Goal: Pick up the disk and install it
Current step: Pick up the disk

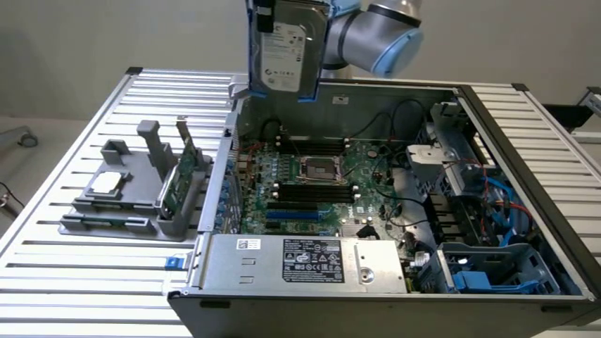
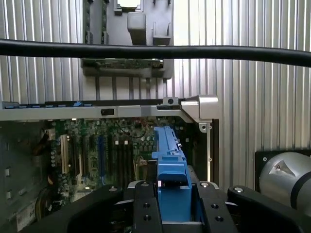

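A slatted metal table (image 1: 56, 282) is seen carrying an open computer case (image 1: 281, 310) with its motherboard (image 1: 319, 183) exposed. Beside the case, toward the exterior view's left, is a grey stand (image 1: 122, 218), in which a green card (image 1: 183, 176) is stood upright and a small square chip (image 1: 106, 183) is laid flat. The disk (image 1: 286, 53) is held upright in the air above the case's far corner, clear of the motherboard, with its white label turned to the exterior camera, and it is pinched by its blue frame between the fingers of the gripper (image 2: 172, 194).
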